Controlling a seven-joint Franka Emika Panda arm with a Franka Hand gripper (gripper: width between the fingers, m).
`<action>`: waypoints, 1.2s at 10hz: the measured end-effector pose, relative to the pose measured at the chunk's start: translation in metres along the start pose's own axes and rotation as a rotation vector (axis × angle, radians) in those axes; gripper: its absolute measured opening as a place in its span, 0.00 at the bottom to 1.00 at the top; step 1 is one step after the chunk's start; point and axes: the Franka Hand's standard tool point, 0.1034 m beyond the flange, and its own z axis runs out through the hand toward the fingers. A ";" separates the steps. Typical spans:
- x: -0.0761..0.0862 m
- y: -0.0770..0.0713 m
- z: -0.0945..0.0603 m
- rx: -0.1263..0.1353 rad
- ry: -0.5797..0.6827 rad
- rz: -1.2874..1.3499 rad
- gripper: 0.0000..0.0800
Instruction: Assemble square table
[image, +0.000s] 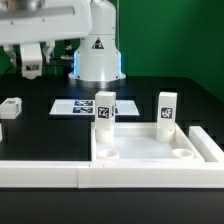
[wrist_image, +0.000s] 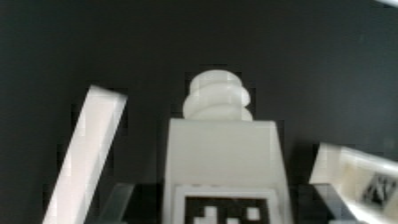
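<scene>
- Closest to the wrist camera is a small white plastic block leg (wrist_image: 226, 150) with a black-and-white tag and a knobbed peg on its far end, filling the middle of that view.
- The pincer (image: 31, 64) looks clamped on this held leg. In the exterior view it hangs high at the exterior view's left, well apart from the tabletop.
- The tabletop, a large white plastic square slab (image: 140, 148) with a raised rim and round corner sockets, lies flat on the black surface (image: 40, 135), toward the exterior view's right.
- Two more white tagged legs stand upright at its far corners, the first standing leg (image: 105, 110) and the second standing leg (image: 167, 108). Whether they are screwed fully home cannot be told.
- The two near sockets, one (image: 107, 152) and the other (image: 183, 155), show empty.
- A fourth leg (image: 10, 107) lies loose on the surface at the exterior view's left.
- By my reckoning the job is about half done: two legs are seated, one is in hand waiting for a socket, and one is yet to be fetched.
- Long white bar-shaped rails (image: 40, 175) run along the front of the tabletop and up its side at the exterior view's right.
- The marker board (image: 80, 105) lies flat behind the tabletop, with the white robot base (image: 97, 50) beyond it.
- Beside the held leg in the wrist view sit a blurred white bar (wrist_image: 89, 150) and a blurred tagged white piece (wrist_image: 356, 170). I cannot tell which parts these are.
</scene>
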 end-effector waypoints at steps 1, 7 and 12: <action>-0.006 0.001 0.003 -0.002 0.063 0.009 0.36; 0.044 -0.048 0.014 -0.058 0.400 0.098 0.36; 0.109 -0.101 0.001 -0.095 0.602 0.193 0.36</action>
